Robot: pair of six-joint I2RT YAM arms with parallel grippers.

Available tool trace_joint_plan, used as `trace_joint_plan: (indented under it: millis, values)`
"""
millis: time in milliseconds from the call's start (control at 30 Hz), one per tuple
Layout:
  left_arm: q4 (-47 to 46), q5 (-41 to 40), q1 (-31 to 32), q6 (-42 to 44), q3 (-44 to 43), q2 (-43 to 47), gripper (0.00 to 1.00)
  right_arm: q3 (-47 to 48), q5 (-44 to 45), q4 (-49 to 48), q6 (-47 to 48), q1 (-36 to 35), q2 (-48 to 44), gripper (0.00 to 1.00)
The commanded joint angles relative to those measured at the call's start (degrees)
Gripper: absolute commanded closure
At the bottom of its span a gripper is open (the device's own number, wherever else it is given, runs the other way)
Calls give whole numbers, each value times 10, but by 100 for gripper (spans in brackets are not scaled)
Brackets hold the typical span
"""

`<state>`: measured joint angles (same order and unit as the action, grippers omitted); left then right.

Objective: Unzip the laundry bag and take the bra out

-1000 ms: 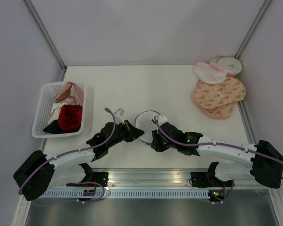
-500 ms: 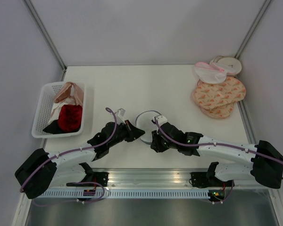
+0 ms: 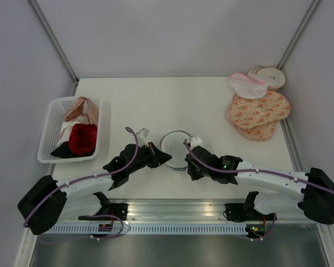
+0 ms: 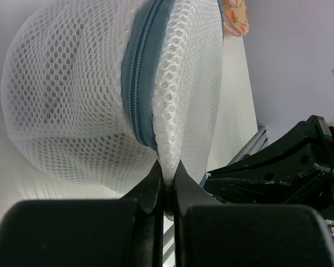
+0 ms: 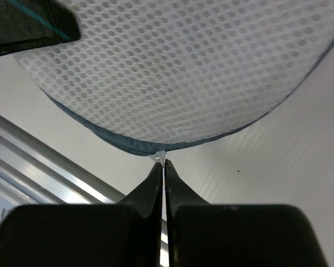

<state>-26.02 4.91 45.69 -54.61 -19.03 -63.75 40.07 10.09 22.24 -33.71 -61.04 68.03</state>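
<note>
The laundry bag [image 3: 175,147], a round white mesh drum with a blue-grey zipper band, sits between my two grippers near the table's front. In the left wrist view the bag [image 4: 89,89] fills the frame and my left gripper [image 4: 167,172] is shut on a fold of its mesh beside the zipper. In the right wrist view the bag [image 5: 183,67] hangs above my right gripper [image 5: 163,166], which is shut on the small white zipper pull [image 5: 158,157]. A dim greyish shape shows through the mesh; the bra is not clearly visible.
A white basket [image 3: 53,119] at the left holds a peach garment and a red garment. Flat peach patterned rounds [image 3: 259,111] and a white mesh pouch with pink trim [image 3: 246,86] lie at the back right. The metal rail runs along the front edge.
My right gripper has moved to the right along the bag's rim with the zipper pull. The bag has hardly turned, but its round face shows more. The left gripper has stayed put.
</note>
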Motion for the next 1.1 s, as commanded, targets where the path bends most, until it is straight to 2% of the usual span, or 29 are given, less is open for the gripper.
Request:
trace_joint_plan:
  millis: [0, 133, 233, 300, 400, 500, 600, 633, 667, 700, 767, 833, 867, 1000, 1067]
  values:
    - [6, 17, -3, 37, -23, 9, 98, 33, 80, 83, -5, -1, -25, 100]
    - [11, 28, -3, 61, -29, 10, 98, 45, 137, 119, -6, -1, -29, 100]
    - [45, 82, -8, 115, -64, -10, 98, 66, 220, 170, -19, -2, 8, 100]
    - [66, 128, -12, 168, -106, -40, 98, 76, 240, 183, -21, -1, 27, 100]
    - [123, 171, -17, 232, -170, -83, 98, 81, 227, 171, -15, 0, 38, 100]
    - [169, 179, -26, 292, -231, -131, 98, 72, 195, 140, -9, 0, 17, 100]
    - [209, 144, -36, 320, -289, -169, 98, 62, 150, 107, 3, 0, -8, 100]
    - [212, 108, -39, 318, -305, -189, 97, 58, 139, 91, 8, 0, -18, 100]
    - [223, 88, -41, 305, -313, -194, 88, 57, 124, 84, 8, 0, -22, 100]
    - [226, 65, -46, 294, -317, -197, 64, 55, 119, 77, 8, 0, -24, 100]
    - [236, -22, -46, 265, -307, -181, 44, 48, 104, 55, 10, 0, -26, 100]
    - [238, -85, -45, 215, -271, -133, 12, 45, 90, 40, 8, 0, -18, 99]
    - [238, -97, -45, 179, -255, -111, 2, 44, 84, 33, 10, 0, -13, 99]
    - [236, -118, -25, 97, -174, -10, 0, 37, 25, -16, 22, -1, 9, 100]
    - [214, -89, -18, 52, -126, 34, 0, 27, -28, -66, 30, 0, 9, 100]
